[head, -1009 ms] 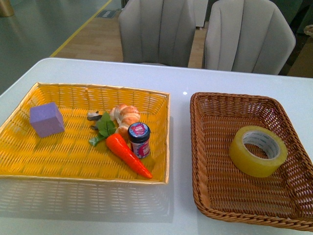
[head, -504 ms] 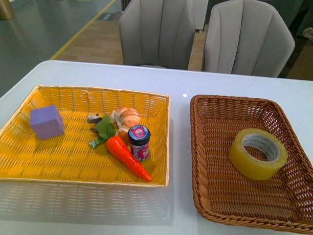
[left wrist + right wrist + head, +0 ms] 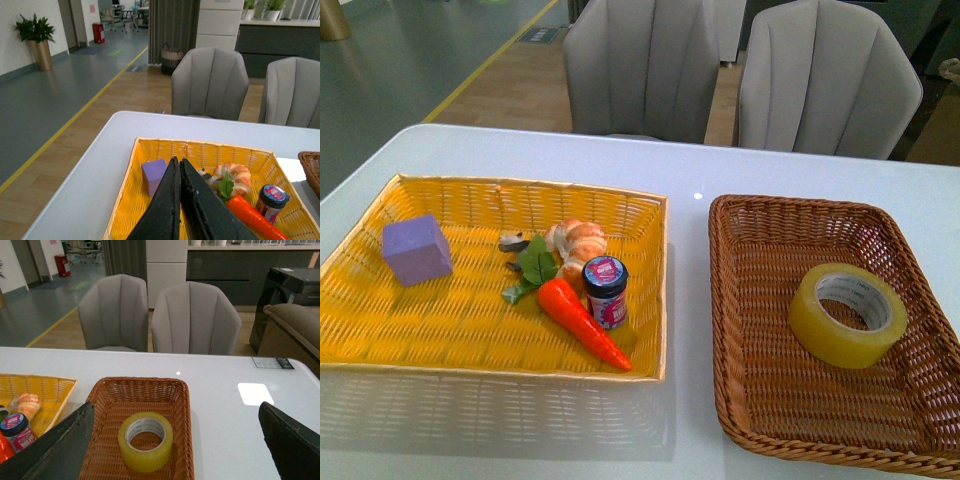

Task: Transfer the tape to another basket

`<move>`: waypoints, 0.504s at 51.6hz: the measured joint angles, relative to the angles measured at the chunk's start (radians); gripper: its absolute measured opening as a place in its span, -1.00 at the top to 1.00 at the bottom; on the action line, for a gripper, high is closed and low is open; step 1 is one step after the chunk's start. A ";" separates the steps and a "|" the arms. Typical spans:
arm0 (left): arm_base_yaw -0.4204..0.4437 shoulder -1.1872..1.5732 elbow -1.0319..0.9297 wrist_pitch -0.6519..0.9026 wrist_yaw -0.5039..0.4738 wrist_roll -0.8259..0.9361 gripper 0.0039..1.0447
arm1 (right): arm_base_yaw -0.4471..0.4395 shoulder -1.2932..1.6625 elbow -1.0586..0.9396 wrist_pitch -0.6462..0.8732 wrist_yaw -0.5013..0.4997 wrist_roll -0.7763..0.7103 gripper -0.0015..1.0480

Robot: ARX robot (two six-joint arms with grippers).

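Note:
The tape (image 3: 847, 312), a yellowish roll with a white core, lies tilted in the dark brown wicker basket (image 3: 740, 215) on the right of the white table. It also shows in the right wrist view (image 3: 145, 441), inside that basket (image 3: 137, 385). My right gripper (image 3: 177, 437) is open wide and empty, above and short of the tape. My left gripper (image 3: 179, 162) is shut and empty, higher than the yellow basket (image 3: 200, 147) and short of it. Neither gripper shows in the front view.
The yellow woven basket (image 3: 470, 185) on the left holds a purple block (image 3: 416, 249), a carrot (image 3: 582, 320), a small jar (image 3: 606, 290) and a shrimp (image 3: 575, 238). Two grey chairs (image 3: 640, 65) stand behind the table. A strip of bare table separates the baskets.
The front view has shifted slightly, so the scene sits a little lower than one second ago. The tape and the other objects keep their places in their baskets.

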 joint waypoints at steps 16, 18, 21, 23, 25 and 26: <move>0.000 -0.002 0.000 -0.003 0.000 0.000 0.52 | 0.000 0.000 0.000 0.000 0.000 0.000 -0.83; 0.000 -0.002 0.000 -0.003 0.000 0.000 0.35 | 0.000 0.000 0.000 0.000 0.000 0.000 -0.83; 0.000 -0.002 0.000 -0.003 0.000 0.000 0.15 | 0.000 0.000 0.000 0.000 0.000 0.000 -0.83; 0.000 -0.002 0.000 -0.003 0.000 0.000 0.01 | 0.000 0.000 0.000 0.000 0.000 0.000 -0.83; 0.000 -0.002 0.000 -0.003 0.000 0.000 -0.16 | 0.000 0.000 0.000 0.000 0.000 0.000 -0.83; 0.000 -0.002 0.000 -0.003 0.000 0.000 -0.23 | 0.000 0.000 0.000 0.000 0.000 0.000 -0.83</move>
